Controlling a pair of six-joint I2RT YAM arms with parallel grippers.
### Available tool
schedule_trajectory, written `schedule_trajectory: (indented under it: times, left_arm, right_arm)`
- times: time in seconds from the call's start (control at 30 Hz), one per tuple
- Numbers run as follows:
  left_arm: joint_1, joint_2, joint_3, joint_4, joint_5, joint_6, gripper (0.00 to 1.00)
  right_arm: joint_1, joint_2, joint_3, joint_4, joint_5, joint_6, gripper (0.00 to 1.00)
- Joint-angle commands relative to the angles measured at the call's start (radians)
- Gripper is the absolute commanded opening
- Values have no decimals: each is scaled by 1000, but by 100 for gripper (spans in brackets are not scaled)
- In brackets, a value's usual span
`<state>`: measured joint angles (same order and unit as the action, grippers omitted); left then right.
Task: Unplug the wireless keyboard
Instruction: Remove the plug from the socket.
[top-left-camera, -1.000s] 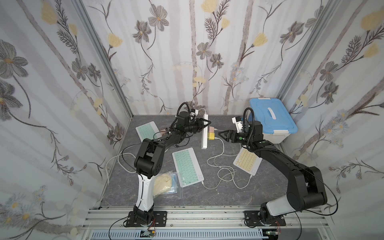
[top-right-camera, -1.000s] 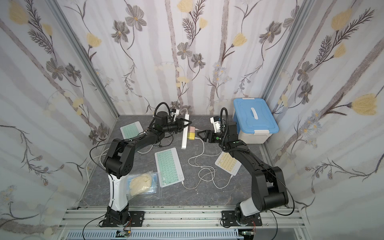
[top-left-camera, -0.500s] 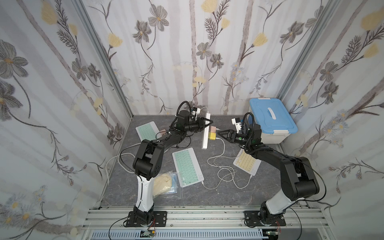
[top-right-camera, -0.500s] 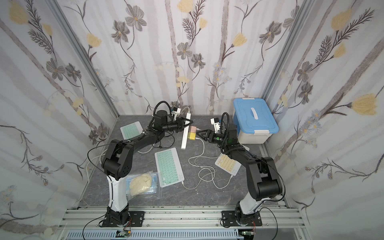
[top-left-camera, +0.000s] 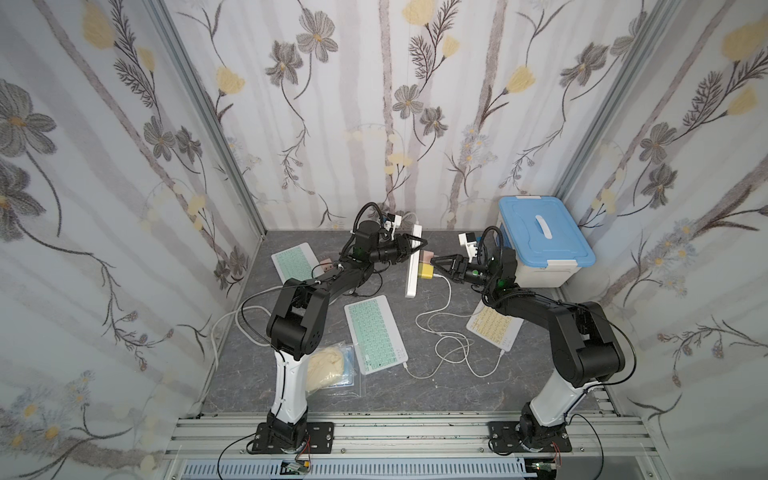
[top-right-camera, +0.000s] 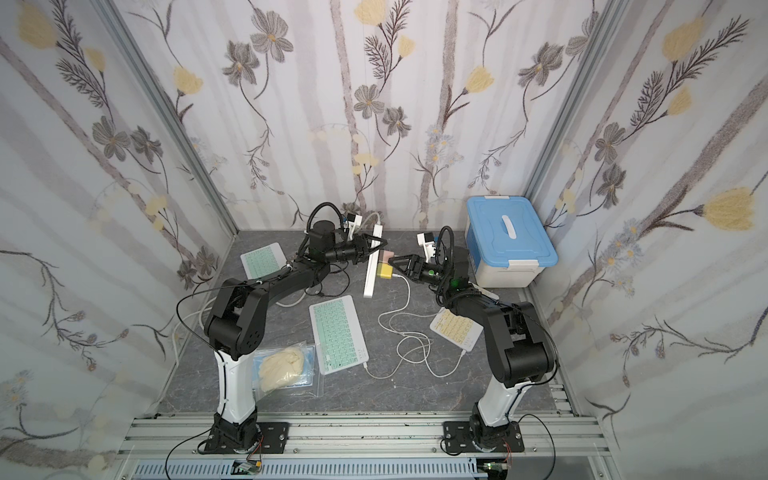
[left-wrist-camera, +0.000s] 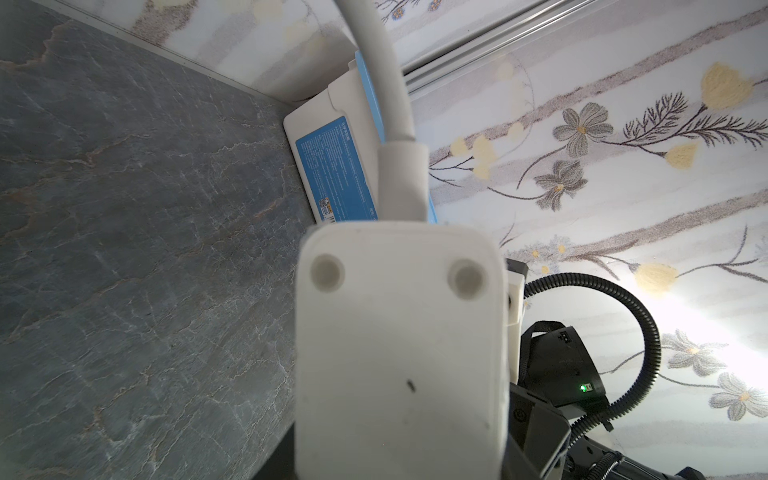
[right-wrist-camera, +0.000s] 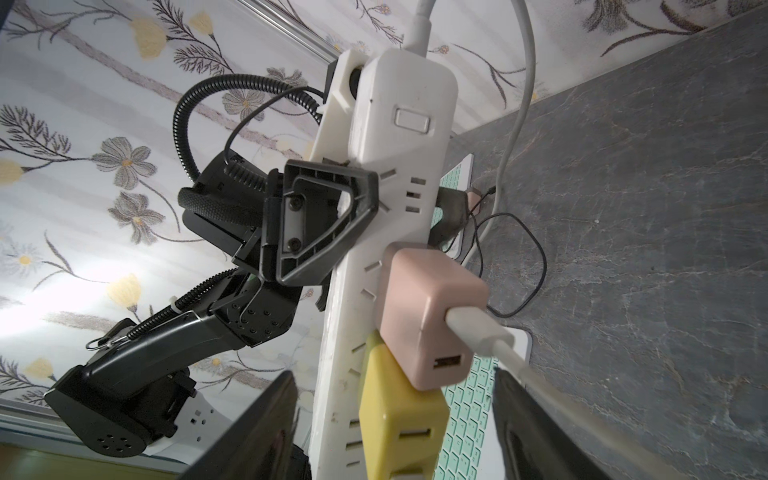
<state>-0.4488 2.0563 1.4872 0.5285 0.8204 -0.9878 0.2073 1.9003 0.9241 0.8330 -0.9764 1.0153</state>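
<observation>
White power strip (top-left-camera: 410, 278): left fingers (right-wrist-camera: 320, 220) clamped across it, long axis front-to-back. Yellow charger (right-wrist-camera: 399, 419), pink charger (right-wrist-camera: 428, 307): flanked by wide-apart right fingers (right-wrist-camera: 257, 424), gaps either side. Green keyboard (top-left-camera: 376, 334): well apart on surface (top-left-camera: 415, 395), lengthwise front-to-back.

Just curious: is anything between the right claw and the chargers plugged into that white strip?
Just the white cable from the pink charger. The right gripper sits open right at the yellow charger on the power strip, which the left gripper clamps.
</observation>
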Motion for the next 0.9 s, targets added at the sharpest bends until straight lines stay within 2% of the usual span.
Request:
schedule_trajectory:
  times: [0.0, 0.27, 0.47, 0.63, 0.77, 0.87]
  left_arm:
    - [1, 0, 1, 111, 25, -20, 0]
    - [1, 4, -7, 132, 24, -35, 0]
    - [1, 8, -8, 169, 24, -64, 0]
    - [3, 8, -4, 176, 24, -71, 0]
    - [5, 6, 1, 176, 26, -72, 0]
    - [6, 7, 4, 176, 27, -72, 0]
  right_arm:
    - [7, 17, -5, 179, 3, 119, 71]
    - [19, 35, 2, 213, 19, 157, 63]
    - [30, 54, 17, 200, 14, 151, 60]
    - [37, 40, 7, 108, 11, 67, 64]
    - [35, 28, -9, 85, -8, 39, 70]
    - [34, 19, -19, 68, -15, 27, 71]
